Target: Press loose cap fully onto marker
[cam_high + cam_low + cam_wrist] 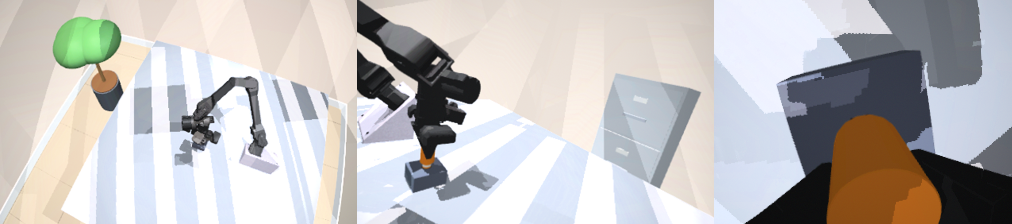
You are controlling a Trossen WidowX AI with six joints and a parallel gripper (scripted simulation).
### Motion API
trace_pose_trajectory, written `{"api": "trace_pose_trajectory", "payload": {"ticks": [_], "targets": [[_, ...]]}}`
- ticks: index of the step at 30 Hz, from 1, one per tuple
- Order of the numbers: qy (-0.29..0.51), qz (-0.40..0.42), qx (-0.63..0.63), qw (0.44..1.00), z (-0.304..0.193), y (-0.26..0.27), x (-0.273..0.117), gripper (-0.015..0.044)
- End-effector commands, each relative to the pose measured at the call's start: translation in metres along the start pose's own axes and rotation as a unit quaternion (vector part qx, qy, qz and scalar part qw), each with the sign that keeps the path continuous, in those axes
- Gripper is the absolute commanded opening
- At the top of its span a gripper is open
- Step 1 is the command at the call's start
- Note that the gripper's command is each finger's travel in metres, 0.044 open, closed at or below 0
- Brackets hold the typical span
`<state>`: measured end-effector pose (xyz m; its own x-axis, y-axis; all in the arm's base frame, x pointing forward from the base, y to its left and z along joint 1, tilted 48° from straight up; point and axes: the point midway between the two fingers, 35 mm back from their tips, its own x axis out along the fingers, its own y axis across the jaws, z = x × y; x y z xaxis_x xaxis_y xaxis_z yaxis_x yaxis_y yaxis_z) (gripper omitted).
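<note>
The orange cap (427, 160) (884, 195) is upright between the fingers of my gripper (428, 152) (871, 167), which is shut on it. The dark blue-grey holder block (429, 179) (889, 95) (197, 148) stands on the table directly below. A short pale piece of the marker (426, 166) shows between the cap's lower edge and the block's top in the exterior view. The cap is lined up over the marker; the rest of the marker is hidden. Whether the cap is fully seated cannot be told. In the wrist view the cap hides the marker.
The arm's pale wedge-shaped base (258, 162) (390, 129) stands on the striped table top (143, 198). A potted plant (108, 95) stands beyond the table's left edge in the top view. A grey drawer cabinet (642, 131) is at the right in the exterior view.
</note>
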<state>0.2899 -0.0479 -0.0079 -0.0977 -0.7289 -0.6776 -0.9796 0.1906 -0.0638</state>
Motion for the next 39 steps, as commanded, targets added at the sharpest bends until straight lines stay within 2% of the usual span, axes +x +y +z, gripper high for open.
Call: {"api": "trace_pose_trajectory", "payload": {"ticks": [1, 32, 39], "targets": [[0.002, 0.001, -0.004, 1.000, 0.0002, 0.0002, 0.0012, 0.0000], [0.002, 0.001, -0.004, 1.000, 0.0002, 0.0002, 0.0012, 0.0000], [0.000, 0.000, 0.000, 1.000, 0.0000, 0.0000, 0.0000, 0.0184]]}}
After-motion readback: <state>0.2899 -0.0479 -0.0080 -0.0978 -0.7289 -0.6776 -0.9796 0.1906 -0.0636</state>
